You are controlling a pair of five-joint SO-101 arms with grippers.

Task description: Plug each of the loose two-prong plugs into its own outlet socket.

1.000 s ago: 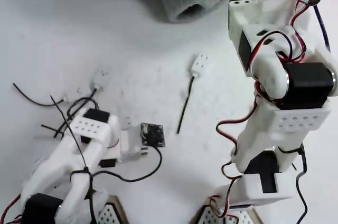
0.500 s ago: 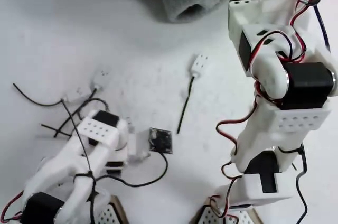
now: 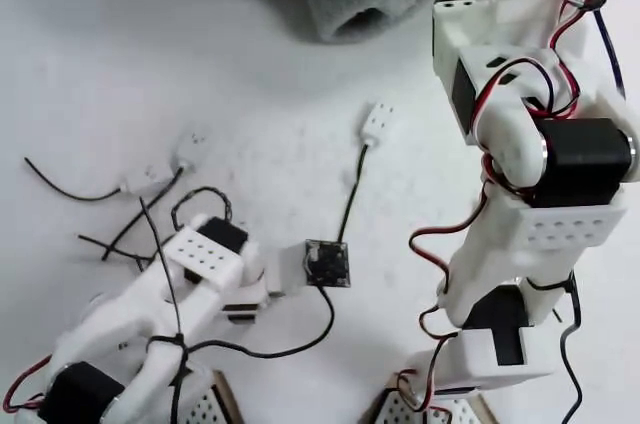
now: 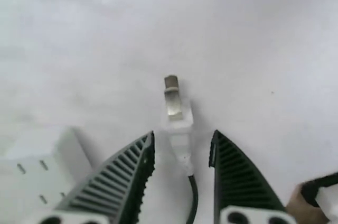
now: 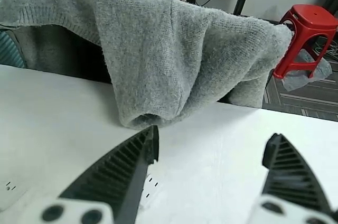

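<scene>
The left hand is open. Its dark fingers stand on both sides of a white two-prong plug, which lies flat on the white surface. An outlet socket is just beside. The right hand is open wide, facing a grey sweater.

No text, label, number or sign was legible on any surface shown.
</scene>
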